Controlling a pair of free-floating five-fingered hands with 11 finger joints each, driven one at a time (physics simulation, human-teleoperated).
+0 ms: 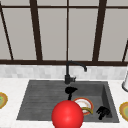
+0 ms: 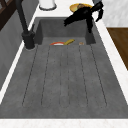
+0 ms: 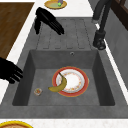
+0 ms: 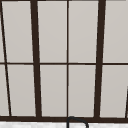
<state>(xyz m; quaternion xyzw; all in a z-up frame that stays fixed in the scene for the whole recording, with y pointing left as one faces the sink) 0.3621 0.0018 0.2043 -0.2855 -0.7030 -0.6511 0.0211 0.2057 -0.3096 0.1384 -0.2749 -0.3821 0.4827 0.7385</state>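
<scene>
Grey sink basin (image 3: 82, 58) is where we are working: our right hand (image 3: 10, 72) is hovering at its front wall, fingers loosely spread and holding nothing, seemingly reaching in. Going down to the banana (image 3: 59, 85), which is lying across the plate (image 3: 75, 81), is calling for care past the small brown cup (image 3: 37, 91). Our left hand (image 3: 48, 21) is hanging straight-fingered over the drainboard (image 3: 72, 32), and a red ball (image 1: 67, 114) is blocking the front view.

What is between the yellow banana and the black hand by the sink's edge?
In the right side view, a small round cup-like thing sits on the grey basin floor between the yellow banana and the right hand; otherwise bare floor.
</scene>
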